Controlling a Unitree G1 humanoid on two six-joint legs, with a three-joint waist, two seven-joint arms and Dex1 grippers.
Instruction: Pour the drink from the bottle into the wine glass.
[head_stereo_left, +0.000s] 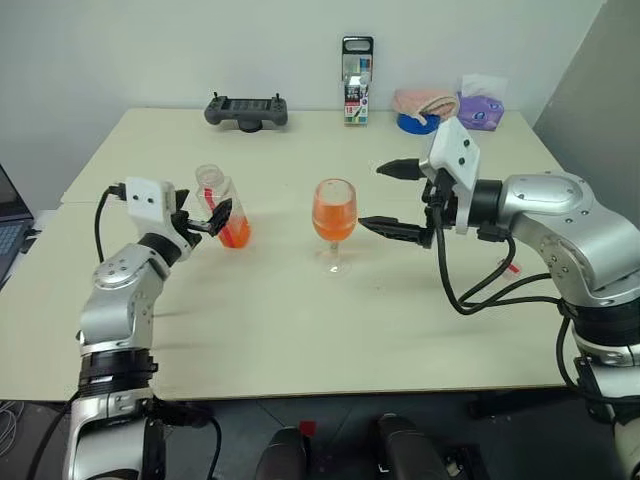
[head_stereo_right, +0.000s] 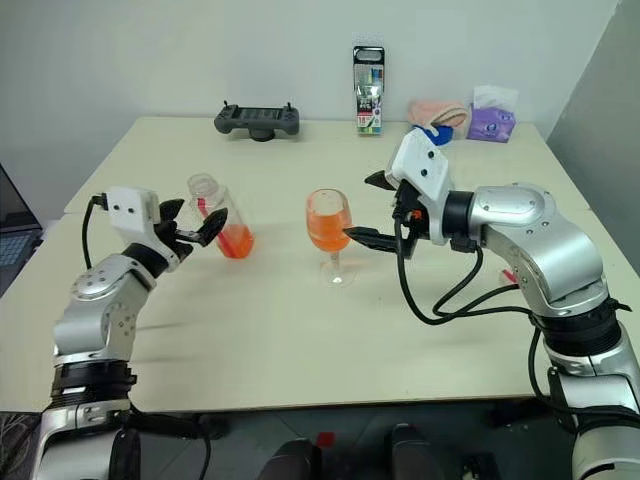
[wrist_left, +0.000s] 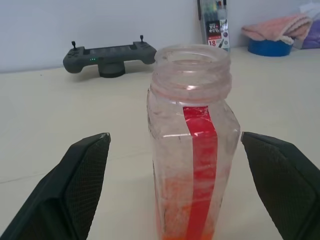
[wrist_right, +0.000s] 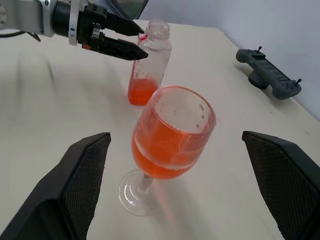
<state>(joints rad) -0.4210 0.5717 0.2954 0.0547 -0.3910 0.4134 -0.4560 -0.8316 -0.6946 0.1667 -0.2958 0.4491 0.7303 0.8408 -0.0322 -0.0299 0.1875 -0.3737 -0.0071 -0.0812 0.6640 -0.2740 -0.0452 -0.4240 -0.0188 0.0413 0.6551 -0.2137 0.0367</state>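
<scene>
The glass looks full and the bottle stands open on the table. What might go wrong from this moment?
1. The left gripper is open with its fingers on both sides of the uncapped bottle; a sideways bump while pulling away could tip it and spill the remaining drink.
2. The right gripper is open with its fingers close beside the wine glass, which is tall, thin-stemmed and well filled. A small knock could topple it.

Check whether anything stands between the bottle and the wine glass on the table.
Nothing visible does. The bottle stands upright between the open fingers of the left gripper, and only bare table lies between it and the wine glass, which already holds orange drink. The right gripper flanks the glass on its far side.
</scene>
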